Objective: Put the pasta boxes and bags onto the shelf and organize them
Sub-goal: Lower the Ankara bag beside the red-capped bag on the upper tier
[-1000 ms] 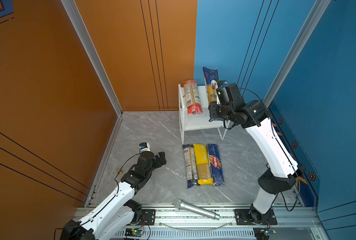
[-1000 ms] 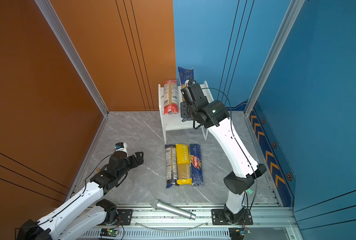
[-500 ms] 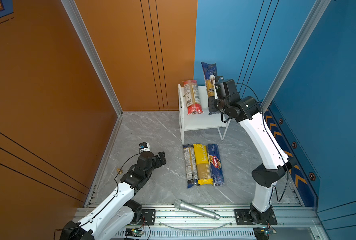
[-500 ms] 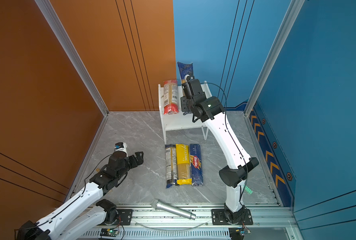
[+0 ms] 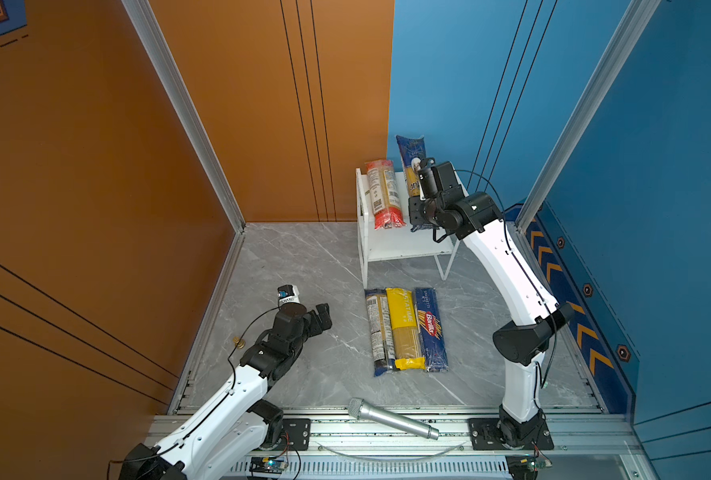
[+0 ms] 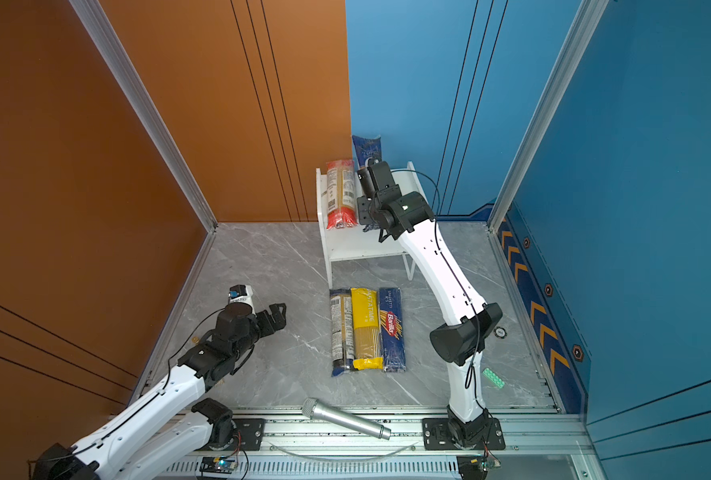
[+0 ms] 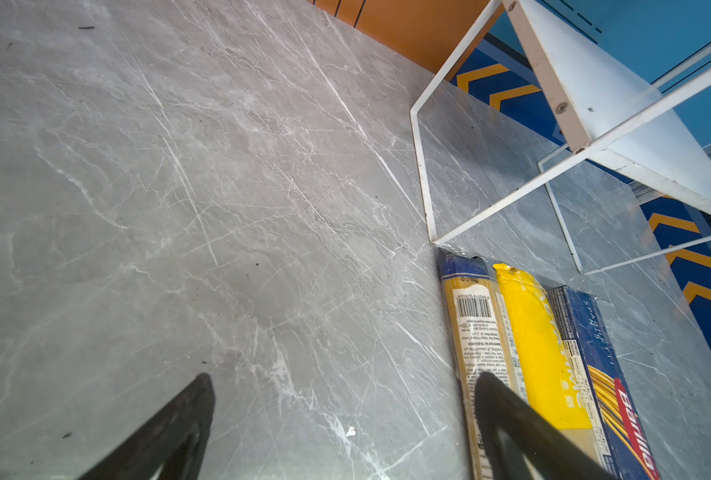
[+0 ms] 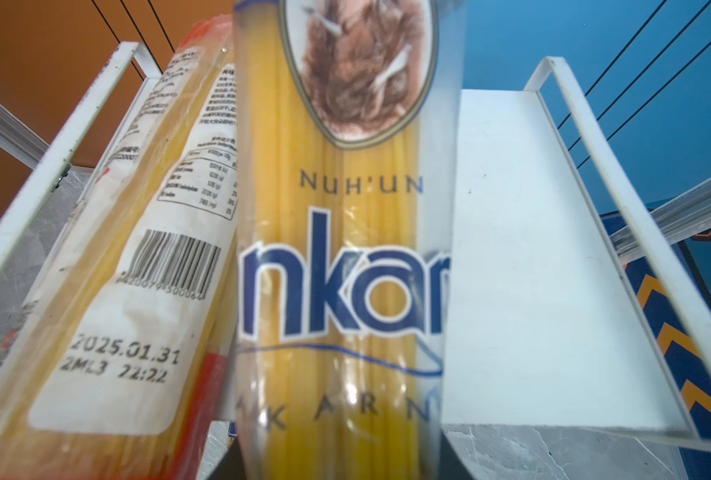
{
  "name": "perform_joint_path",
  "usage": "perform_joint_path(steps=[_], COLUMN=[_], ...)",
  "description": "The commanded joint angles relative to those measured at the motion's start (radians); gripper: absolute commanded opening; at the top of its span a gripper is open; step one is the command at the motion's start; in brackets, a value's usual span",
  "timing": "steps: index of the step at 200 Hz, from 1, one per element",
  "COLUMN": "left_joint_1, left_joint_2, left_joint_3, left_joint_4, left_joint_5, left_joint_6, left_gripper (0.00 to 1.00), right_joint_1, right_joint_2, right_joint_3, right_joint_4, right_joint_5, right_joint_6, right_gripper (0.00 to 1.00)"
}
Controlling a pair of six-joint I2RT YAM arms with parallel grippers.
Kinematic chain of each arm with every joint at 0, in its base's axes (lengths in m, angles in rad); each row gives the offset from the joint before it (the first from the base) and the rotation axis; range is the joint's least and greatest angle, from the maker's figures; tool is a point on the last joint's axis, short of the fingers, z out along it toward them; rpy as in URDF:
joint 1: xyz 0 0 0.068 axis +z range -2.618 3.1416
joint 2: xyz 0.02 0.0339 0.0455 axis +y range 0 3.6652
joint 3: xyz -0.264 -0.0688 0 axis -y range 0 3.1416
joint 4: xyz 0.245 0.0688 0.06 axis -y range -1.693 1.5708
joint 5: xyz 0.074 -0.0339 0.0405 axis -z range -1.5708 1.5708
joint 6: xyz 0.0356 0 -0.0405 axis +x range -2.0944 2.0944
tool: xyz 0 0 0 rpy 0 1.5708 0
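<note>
The right claw [image 5: 421,216] stays clamped on the lower end of the glossy yellow-navy ankara bag [image 5: 408,151], whose top has leaned slightly nearer the crinkly red-ended clear bag [image 5: 383,195] on the flat white shelf [image 5: 403,247]. The left claw [image 5: 322,318] stays spread apart over the grey marbled worktop [image 5: 304,257].

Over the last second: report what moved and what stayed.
The right gripper, shut on the ankara bag, carried it slightly left in both top views, toward the red-ended bag on the shelf, its elbow pulling in. Nothing was grasped or released. The left gripper, open, the three packs on the floor and the microphone stayed put.
</note>
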Motion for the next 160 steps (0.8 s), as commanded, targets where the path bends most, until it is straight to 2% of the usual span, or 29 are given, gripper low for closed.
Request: perform_joint_path(steps=[1,12,32,70,134,160], left_joint_1=[0.004,0.005,0.004,0.003,0.000,-0.004], left_joint_2=[-0.019,-0.022,-0.024,-0.018,-0.004,0.001], left_joint_3=[0.029,0.029,0.029,0.033,0.042,0.042], left_joint_4=[-0.032,-0.036,-0.039,-0.039,-0.039,-0.038], left_joint_5=[0.006,0.003,0.004,0.005,0.006,0.005], left_joint_6=[0.003,0.003,0.003,0.002,0.002,-0.001], left_gripper=[0.98,0.98,0.98,0.98,0.98,0.98], right_joint_1=[-0.008,-0.008,-0.010,-0.020,-0.037,-0.039], right_joint_2=[-0.029,-0.028,-0.028,-0.025,-0.025,-0.025], right_joint_3=[0.053,0.049,0.038,0.015,-0.021,-0.024], right_joint_4=[0.152,0.152,0.152,0.153,0.153,0.152], right_joint_5=[0.016,0.019,0.022,0.027,0.003,-0.005], right_joint_6=[0.003,0.003,0.006,0.017,0.042,0.054], right_gripper=[0.01,0.12,0.14,0.26,0.35,0.46])
